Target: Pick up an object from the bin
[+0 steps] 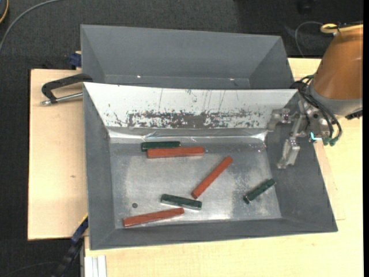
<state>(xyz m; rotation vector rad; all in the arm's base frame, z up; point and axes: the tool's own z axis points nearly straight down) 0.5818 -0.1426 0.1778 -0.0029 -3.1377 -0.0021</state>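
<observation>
A: Left of bin (98, 178): long red bar (153, 217), lying flat. Centre: slanted red bar (212, 176). Nearest candidate?
B: The short dark-green bar (259, 191), right, near pincer (286, 157); open or closed, cannot tell. Likely light, rigid, smooth; grip mid-length.

Hand (285, 161) downward, orange-covered wrist (343, 65) at upper right.

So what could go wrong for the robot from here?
1. The hand hangs close to the bin's right wall, so it might bump the wall on the way down.
2. The nearest thing, a small dark green bar, lies flat near that wall and may slip away when grabbed.
3. At the back, a red bar and a green bar lie touching; grabbing one could drag both.
</observation>
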